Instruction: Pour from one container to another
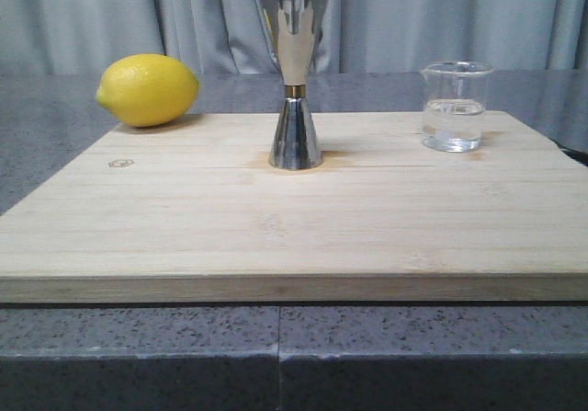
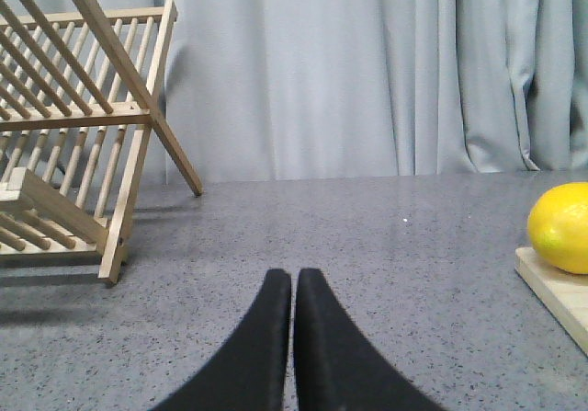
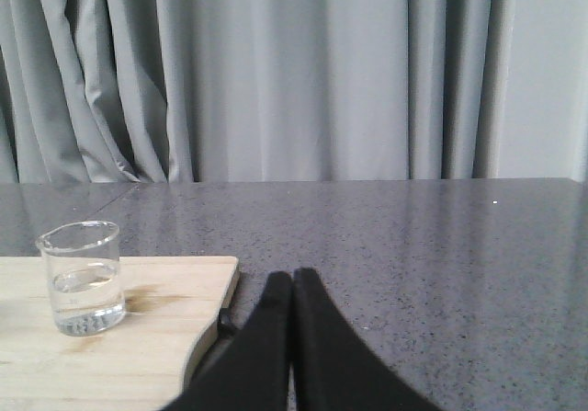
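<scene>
Your small clear glass beaker stood upright, part-filled, spout toward tall steel hourglass jigger, also upright mid pale wooden board. Grey speckled table, grey curtain. Both jaws pressed together, empty: left gripper, right gripper.

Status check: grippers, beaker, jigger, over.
Both grippers shut, empty. Beaker part full, upright right of jigger. Lemon far left, path clear.
</scene>
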Robot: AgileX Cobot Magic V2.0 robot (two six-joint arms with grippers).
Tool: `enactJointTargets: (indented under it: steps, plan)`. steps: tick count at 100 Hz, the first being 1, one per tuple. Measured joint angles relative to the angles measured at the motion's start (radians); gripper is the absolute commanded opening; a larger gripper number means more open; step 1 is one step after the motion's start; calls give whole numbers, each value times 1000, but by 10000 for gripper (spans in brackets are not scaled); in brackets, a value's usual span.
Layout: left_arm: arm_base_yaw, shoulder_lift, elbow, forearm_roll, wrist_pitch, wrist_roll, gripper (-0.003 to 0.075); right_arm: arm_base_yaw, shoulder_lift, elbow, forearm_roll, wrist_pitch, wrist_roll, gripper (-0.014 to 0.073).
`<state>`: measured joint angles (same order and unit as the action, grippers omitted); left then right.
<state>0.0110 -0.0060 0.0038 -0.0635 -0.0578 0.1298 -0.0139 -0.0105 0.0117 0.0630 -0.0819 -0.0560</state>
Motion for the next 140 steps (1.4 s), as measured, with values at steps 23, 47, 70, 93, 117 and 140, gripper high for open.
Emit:
enactJointTargets:
  steps: [23, 47, 70, 93, 117, 140]
  plan:
    - [0, 0, -11, -96, -15, -2, -19, 0, 0, -31, 0, 62, 0, -72]
    - [0, 42, -212, -112, 168, -5, -19, 0, 47, -247, -22, 251, 0, -72]
    - [0, 248, -436, -112, 326, -5, -19, 0, 220, -445, -32, 379, 0, -72]
    - [0, 376, -496, -112, 346, -5, -19, 0, 302, -497, -34, 383, 0, -72]
    - [0, 393, -496, -112, 346, -5, -19, 0, 305, -497, -34, 383, 0, -72]
    - [0, 393, -496, -112, 346, -5, -19, 0, 305, -497, -34, 387, 0, -72]
